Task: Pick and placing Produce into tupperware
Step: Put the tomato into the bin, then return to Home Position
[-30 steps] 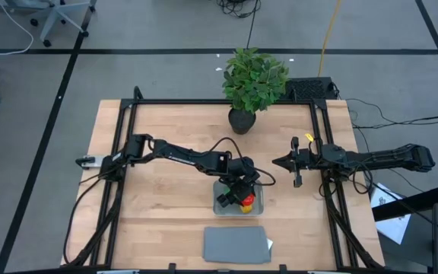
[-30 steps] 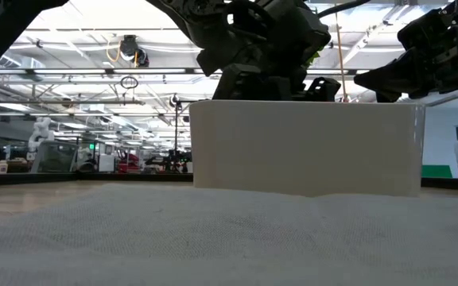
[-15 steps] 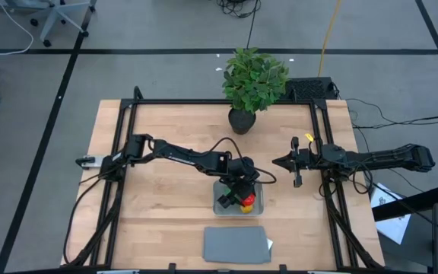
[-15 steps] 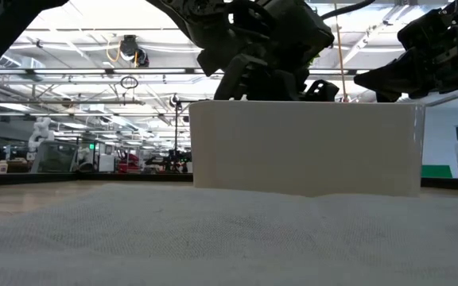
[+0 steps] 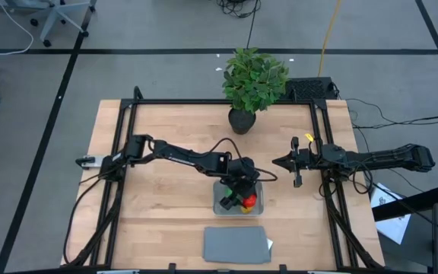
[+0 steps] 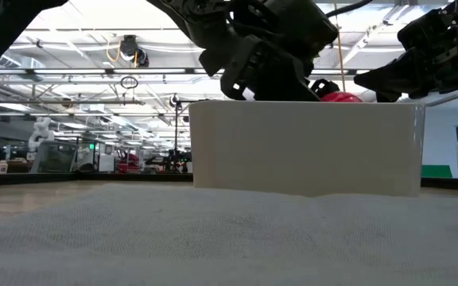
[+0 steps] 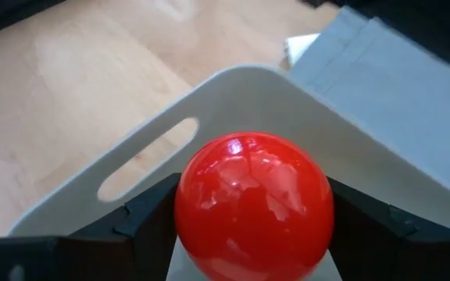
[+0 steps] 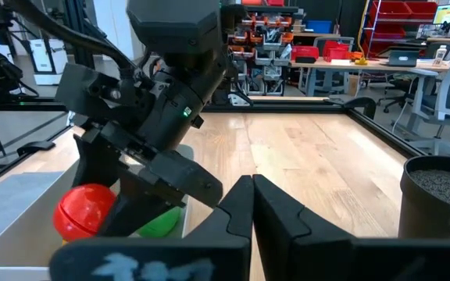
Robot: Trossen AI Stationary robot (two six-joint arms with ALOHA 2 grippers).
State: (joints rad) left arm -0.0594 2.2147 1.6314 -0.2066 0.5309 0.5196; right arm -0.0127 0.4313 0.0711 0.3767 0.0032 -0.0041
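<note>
The translucent tub (image 5: pixel 219 206) sits near the table's middle, and its near wall (image 6: pixel 304 147) fills part of the low view. My left gripper (image 5: pixel 245 199) reaches into the tub from the left and is shut on the round red fruit (image 7: pixel 254 207). The round green fruit (image 8: pixel 159 223) lies on the tub's floor beside the red one. A yellow fruit shows in the high view. My right gripper (image 5: pixel 295 163) hangs over the table's right side, shut, touching nothing. My left gripper pinches the red fruit between its two fingers (image 7: pixel 148 220), one on each side of its widest part (image 7: pixel 190 211). The fingers slant down into the tub from the table's left. The fruit's top (image 6: pixel 341 97) shows just above the tub's rim.
The flat grey cloth (image 5: pixel 236 244) lies near the table's near edge, just in front of the tub. A leafy potted plant (image 5: pixel 253 80) stands at the far edge. A black frame rail (image 5: pixel 327 190) runs along each side of the table. Bare wood lies to the left.
My left gripper has tipped over the tub. The red fruit now shows above the tub's near wall in the low view, where it was hidden before. In the high view the green fruit has come into sight beside the gripper.
</note>
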